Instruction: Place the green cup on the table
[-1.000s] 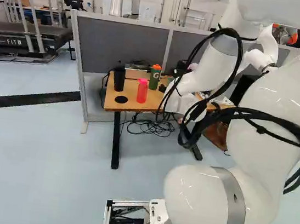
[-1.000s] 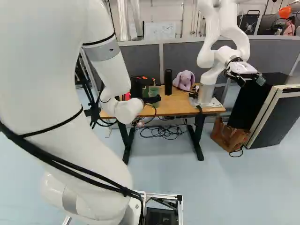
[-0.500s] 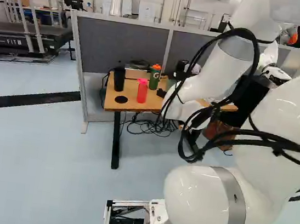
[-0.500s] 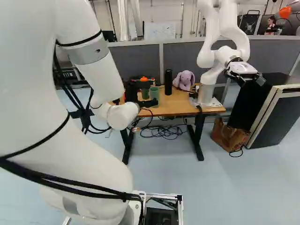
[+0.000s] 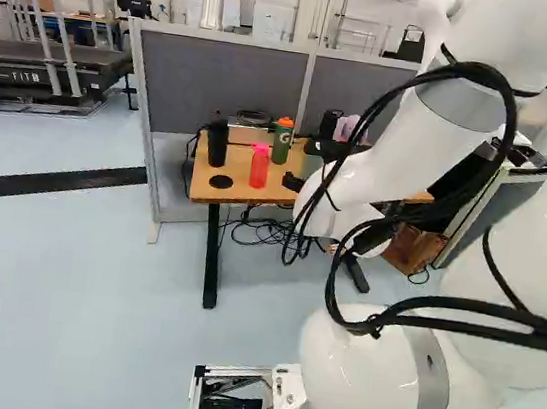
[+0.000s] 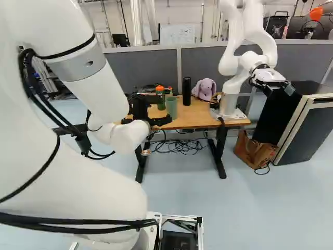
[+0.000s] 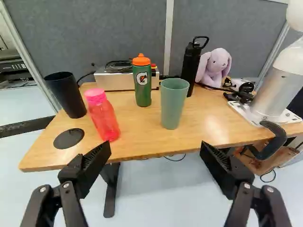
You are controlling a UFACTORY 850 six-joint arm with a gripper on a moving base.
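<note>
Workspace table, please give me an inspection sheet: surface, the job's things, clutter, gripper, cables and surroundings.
Surface: wooden table, no spill or damage seen.
Job's things: green cup upright on the table, near the front edge.
Clutter: pink bottle, green bottle, black cup, black flask, black disc, plush toy.
Gripper: the gripper is open, nothing held.
Cables: floor cables tangled beneath the table; arm cables hang in loops.
Surroundings: grey partition behind; another robot mounted at one end; brown bag on the floor.
</note>
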